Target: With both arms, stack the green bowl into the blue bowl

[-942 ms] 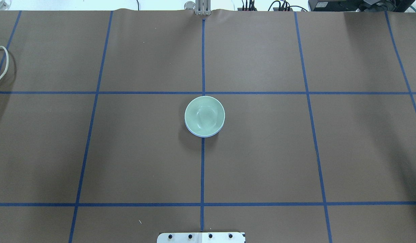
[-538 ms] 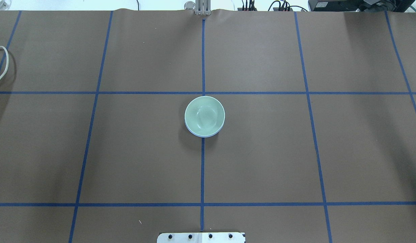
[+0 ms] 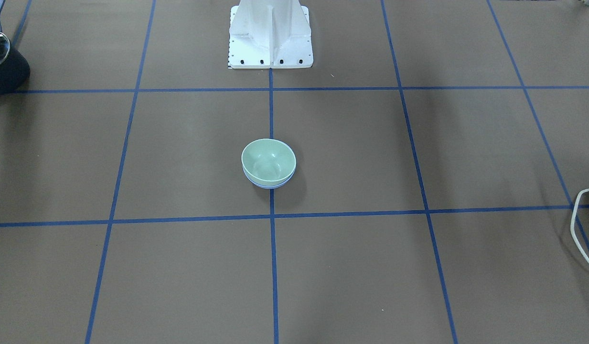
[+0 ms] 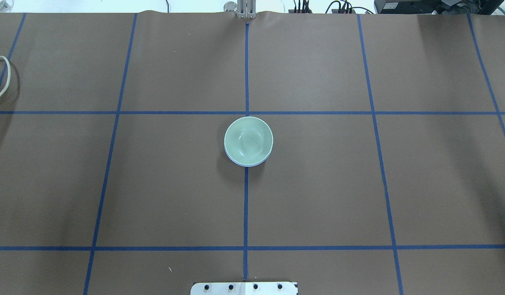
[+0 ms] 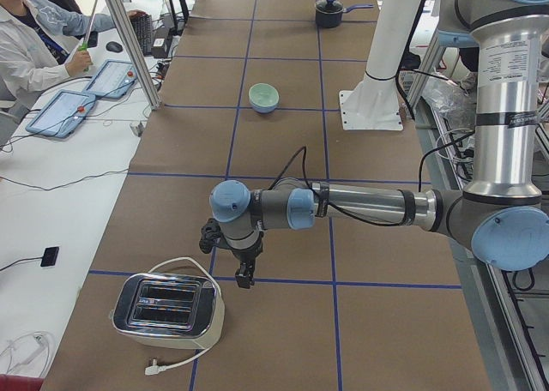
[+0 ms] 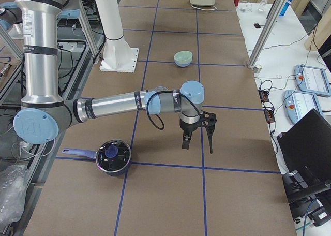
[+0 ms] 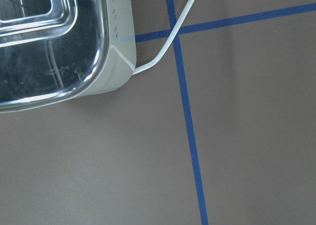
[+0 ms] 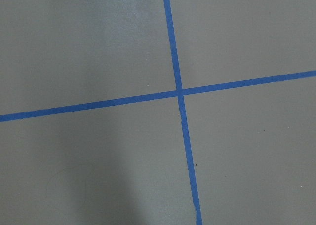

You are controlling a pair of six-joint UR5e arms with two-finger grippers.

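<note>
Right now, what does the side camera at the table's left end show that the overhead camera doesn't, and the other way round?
Only the left-end view: the left arm stretched low over the table, its end effector hanging near a toaster, a black pot at the far end, and a seated person with tablets. Only the overhead view: a straight-down look into the green bowl, with a sliver of the blue bowl under its near edge. Both: the nested bowls, the taped brown table and the white base plate.
</note>
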